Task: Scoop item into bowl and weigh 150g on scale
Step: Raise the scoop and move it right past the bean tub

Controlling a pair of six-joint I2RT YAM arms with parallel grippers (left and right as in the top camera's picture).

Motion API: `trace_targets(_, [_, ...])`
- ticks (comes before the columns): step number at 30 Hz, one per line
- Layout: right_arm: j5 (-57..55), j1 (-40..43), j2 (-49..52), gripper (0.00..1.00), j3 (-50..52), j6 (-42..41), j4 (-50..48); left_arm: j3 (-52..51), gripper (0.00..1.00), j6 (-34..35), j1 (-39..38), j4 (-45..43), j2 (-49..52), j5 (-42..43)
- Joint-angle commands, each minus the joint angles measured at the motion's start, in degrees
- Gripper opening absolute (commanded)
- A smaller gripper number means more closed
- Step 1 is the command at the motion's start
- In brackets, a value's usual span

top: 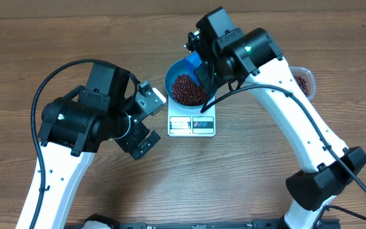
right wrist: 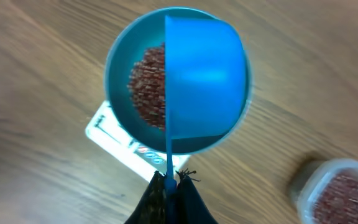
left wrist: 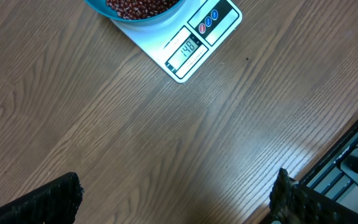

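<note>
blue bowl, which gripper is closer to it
Right. The right gripper is at the bowl rim, shut on the scoop held over the beans. The left gripper, open, is beside the scale, apart from the bowl.

A: what sort of place is this?
B: robot lab bench; not a home kitchen.
A: based on?
B: two white-and-black arms, left arm (top: pixel 56 172) and right arm (top: pixel 297 127), standing at one edge of a wood-grain table (top: pixel 56 38); exposed black cable (top: pixel 46 86) looping over one; black slotted framing (left wrist: pixel 347 168) along the table edge; small scale (top: pixel 192 124) set between the arms.
</note>
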State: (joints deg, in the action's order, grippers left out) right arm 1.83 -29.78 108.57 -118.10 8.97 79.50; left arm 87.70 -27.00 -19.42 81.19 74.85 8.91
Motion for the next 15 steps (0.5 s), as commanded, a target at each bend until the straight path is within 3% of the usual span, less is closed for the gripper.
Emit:
trace_targets(1, [11.3, 4.6, -2.7, 0.04, -0.8, -0.6, -0.4, 1.2, 1.00, 0.0, -0.1, 0.0, -0.6, -0.1])
trace_targets(9, [23.9, 15.3, -2.6, 0.04, -0.8, -0.6, -0.7, 1.2, 1.00, 0.0, -0.1, 0.0, -0.6, -0.1])
trace_targets(15, [25.7, 22.7, -2.7, 0.04, -0.8, -0.6, 0.3, 1.2, 0.99, 0.0, -0.1, 0.0, -0.6, -0.1])
